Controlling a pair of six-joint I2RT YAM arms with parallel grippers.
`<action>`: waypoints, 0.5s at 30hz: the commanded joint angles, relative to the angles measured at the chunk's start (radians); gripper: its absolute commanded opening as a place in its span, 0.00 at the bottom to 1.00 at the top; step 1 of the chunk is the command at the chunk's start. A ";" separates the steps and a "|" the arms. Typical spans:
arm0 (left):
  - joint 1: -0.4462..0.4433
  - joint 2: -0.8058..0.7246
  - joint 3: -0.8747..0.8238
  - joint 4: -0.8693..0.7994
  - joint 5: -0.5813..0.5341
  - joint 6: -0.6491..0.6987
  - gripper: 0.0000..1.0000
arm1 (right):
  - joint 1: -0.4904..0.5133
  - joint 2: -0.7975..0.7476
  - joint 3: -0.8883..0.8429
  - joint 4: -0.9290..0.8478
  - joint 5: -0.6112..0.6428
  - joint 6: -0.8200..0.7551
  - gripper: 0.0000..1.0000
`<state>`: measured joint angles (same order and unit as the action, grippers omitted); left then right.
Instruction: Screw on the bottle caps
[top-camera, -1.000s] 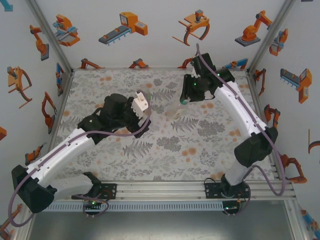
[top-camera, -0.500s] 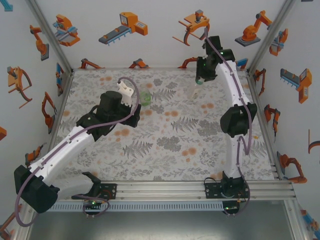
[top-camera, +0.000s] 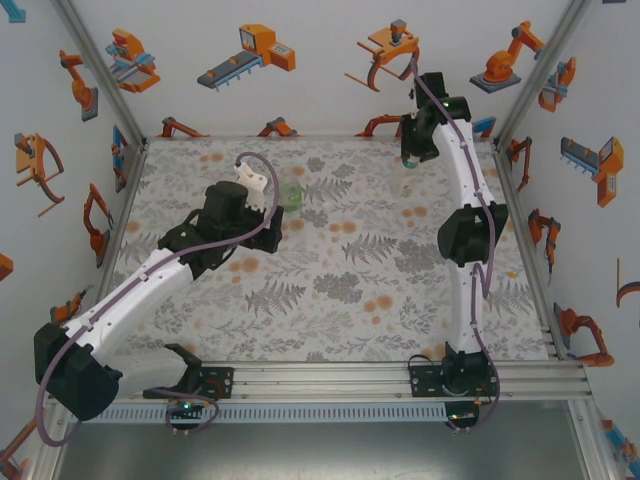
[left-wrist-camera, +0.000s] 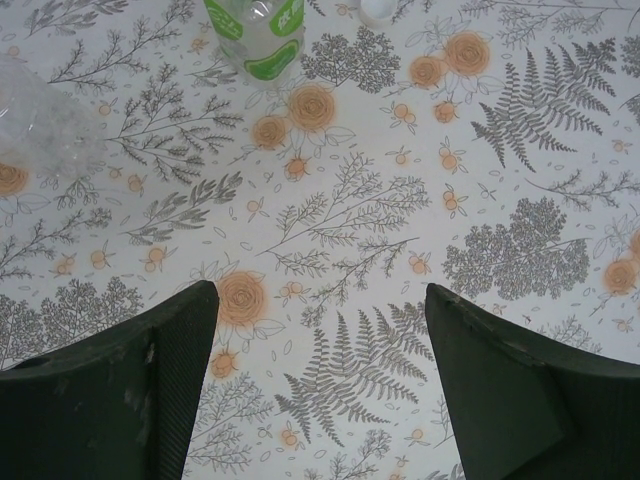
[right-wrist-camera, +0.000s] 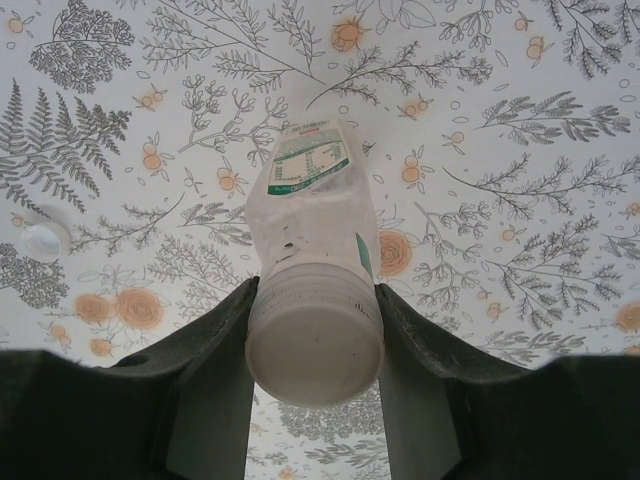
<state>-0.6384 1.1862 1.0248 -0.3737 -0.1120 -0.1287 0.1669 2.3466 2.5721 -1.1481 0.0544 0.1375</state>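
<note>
Capped bottle (right-wrist-camera: 312, 190) held near the far right corner.
Right jaws pinch its cap (right-wrist-camera: 315, 350); left jaws spread, empty. Likely next: fit a loose cap (left-wrist-camera: 378, 10) onto the green bottle (left-wrist-camera: 255, 30).

Left arm (top-camera: 140, 290) mid-reach, left claw (left-wrist-camera: 318, 290) apart, empty; right arm (top-camera: 462, 170) outstretched, right claw (right-wrist-camera: 315, 300) tight on bottle (right-wrist-camera: 312, 200).

We see a robotics lab test cell. Aluminium frame posts (top-camera: 95, 62) box in a small table. The white walls (top-camera: 320, 90) are printed with orange robot-arm drawings, and a floral cloth (top-camera: 340, 290) covers the tabletop. Two white arms, left arm (top-camera: 130, 300) and right arm (top-camera: 467, 178), stand bolted to a slotted aluminium rail (top-camera: 330, 378) at the near edge.
</note>
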 joint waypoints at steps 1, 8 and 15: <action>0.007 -0.003 0.001 0.015 0.007 -0.025 0.77 | 0.003 -0.008 -0.006 -0.028 0.022 -0.026 0.23; 0.007 -0.016 -0.003 0.010 -0.002 -0.022 0.77 | 0.003 -0.010 0.005 -0.007 0.027 -0.027 0.52; 0.010 -0.013 0.003 0.008 0.005 -0.026 0.77 | 0.003 -0.024 0.035 0.010 0.030 -0.031 0.58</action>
<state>-0.6361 1.1858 1.0248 -0.3740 -0.1120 -0.1349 0.1669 2.3466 2.5732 -1.1458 0.0658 0.1246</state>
